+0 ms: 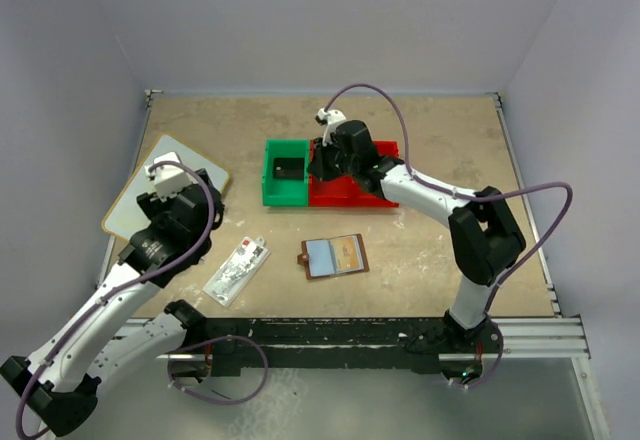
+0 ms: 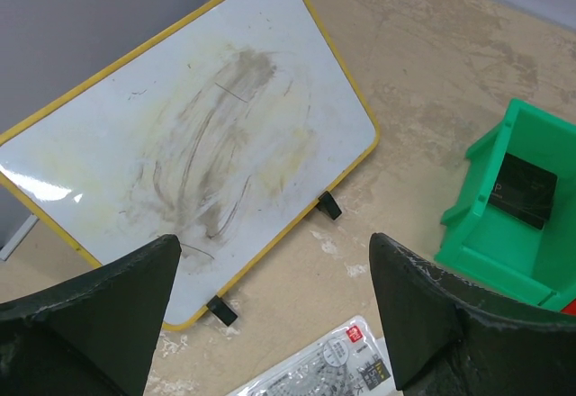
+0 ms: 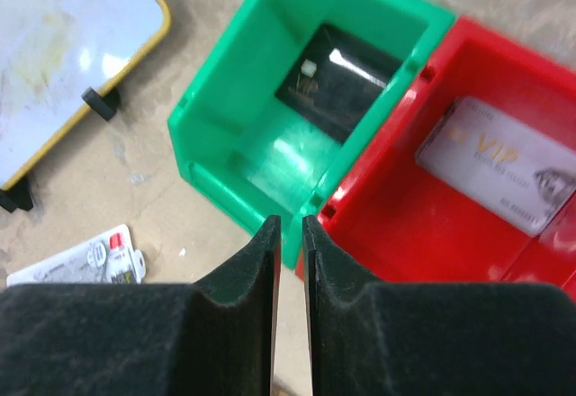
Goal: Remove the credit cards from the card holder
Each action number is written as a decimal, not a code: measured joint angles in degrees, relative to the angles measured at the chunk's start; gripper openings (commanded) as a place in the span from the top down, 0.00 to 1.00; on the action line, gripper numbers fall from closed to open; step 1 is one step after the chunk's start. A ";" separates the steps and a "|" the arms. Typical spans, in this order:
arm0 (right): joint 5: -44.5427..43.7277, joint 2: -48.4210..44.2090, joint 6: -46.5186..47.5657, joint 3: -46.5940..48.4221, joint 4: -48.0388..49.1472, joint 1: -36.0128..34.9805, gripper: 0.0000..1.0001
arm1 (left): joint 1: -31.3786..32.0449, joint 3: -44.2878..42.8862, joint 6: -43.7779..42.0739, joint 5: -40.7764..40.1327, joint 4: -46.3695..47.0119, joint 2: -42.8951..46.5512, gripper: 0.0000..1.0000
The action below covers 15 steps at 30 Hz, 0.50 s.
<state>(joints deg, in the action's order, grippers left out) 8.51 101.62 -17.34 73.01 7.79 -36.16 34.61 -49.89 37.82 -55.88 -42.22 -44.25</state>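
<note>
The card holder (image 1: 335,256) lies open on the table near the middle front, brown with pale clear pockets and an orange card showing inside. A black card (image 3: 342,81) lies in the green bin (image 3: 225,157). A silver VIP card (image 3: 499,166) lies in the red bin (image 3: 405,225). My right gripper (image 3: 290,225) hangs above the seam between the two bins, its jaws almost touching with nothing between them. My left gripper (image 2: 276,238) is open and empty, over the table by the whiteboard, far left of the card holder.
A yellow-framed whiteboard (image 2: 180,144) lies at the left. A packaged ruler set (image 1: 236,270) lies left of the card holder. The green bin (image 1: 271,188) and red bin (image 1: 350,195) stand side by side behind the card holder.
</note>
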 measured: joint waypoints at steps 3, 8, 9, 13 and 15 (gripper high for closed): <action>-1.70 0.46 -2.82 -0.07 -2.58 -1.16 0.78 | 0.00 0.11 -0.11 0.33 0.57 -0.48 0.17; -5.42 -5.92 -9.55 -7.82 -2.19 -2.40 0.71 | -0.07 0.87 -3.06 8.20 3.63 -3.76 0.17; -6.05 -8.13 -10.67 -10.23 -2.27 -2.47 0.69 | -0.07 1.05 -3.74 10.88 4.50 -4.72 0.18; -8.09 -19.65 -16.87 -22.34 -2.05 -2.45 0.59 | -0.09 1.75 -6.60 24.76 10.21 -10.27 0.19; -8.66 -25.18 -20.11 -28.15 -2.08 -2.45 0.54 | 0.35 1.84 -7.39 31.67 13.42 -13.46 0.19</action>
<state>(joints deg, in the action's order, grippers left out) -0.14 76.44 -37.45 44.86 5.72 -38.61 34.96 -48.05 30.44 -24.21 -28.80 -57.71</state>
